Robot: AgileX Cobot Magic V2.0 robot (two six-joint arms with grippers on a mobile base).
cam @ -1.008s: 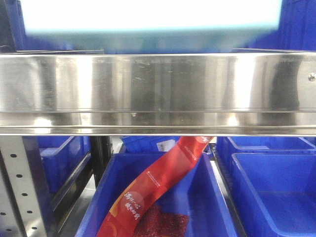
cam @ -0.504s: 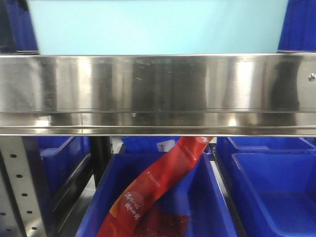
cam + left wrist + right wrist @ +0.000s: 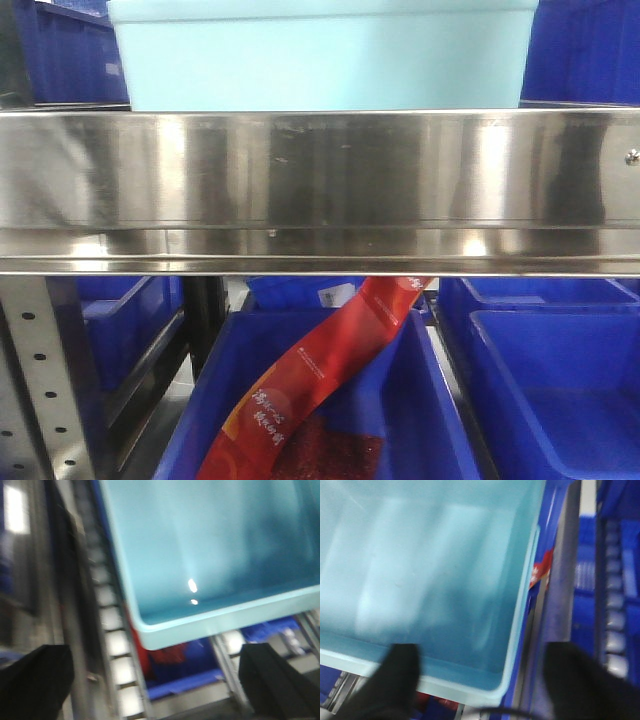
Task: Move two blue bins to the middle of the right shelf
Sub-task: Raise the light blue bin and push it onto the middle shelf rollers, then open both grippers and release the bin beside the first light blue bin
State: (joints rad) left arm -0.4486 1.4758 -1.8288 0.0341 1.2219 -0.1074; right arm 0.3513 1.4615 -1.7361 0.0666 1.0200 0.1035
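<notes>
One pale blue bin (image 3: pixel 320 60) stands in the middle of the shelf, just behind its shiny steel front rail (image 3: pixel 320 180). Its rim shows at the top of the front view. The left wrist view looks down into the bin (image 3: pixel 200 545), whose near corner lies ahead of my left gripper (image 3: pixel 155 680); the dark fingers (image 3: pixel 35 680) stand wide apart and hold nothing. In the right wrist view the bin (image 3: pixel 420 555) fills the left side, and its near right corner sits between the spread fingers of my right gripper (image 3: pixel 480 680), which is open.
Dark blue bins (image 3: pixel 560 390) fill the tier below; one holds a red packet strip (image 3: pixel 320 380). More dark blue bins (image 3: pixel 585 50) stand behind the pale one. A perforated upright (image 3: pixel 40 380) rises at lower left. Roller tracks (image 3: pixel 112 630) run along the shelf.
The pale bin has moved away from the camera, deeper onto the shelf. It looks narrower now, and its rim has come into view.
</notes>
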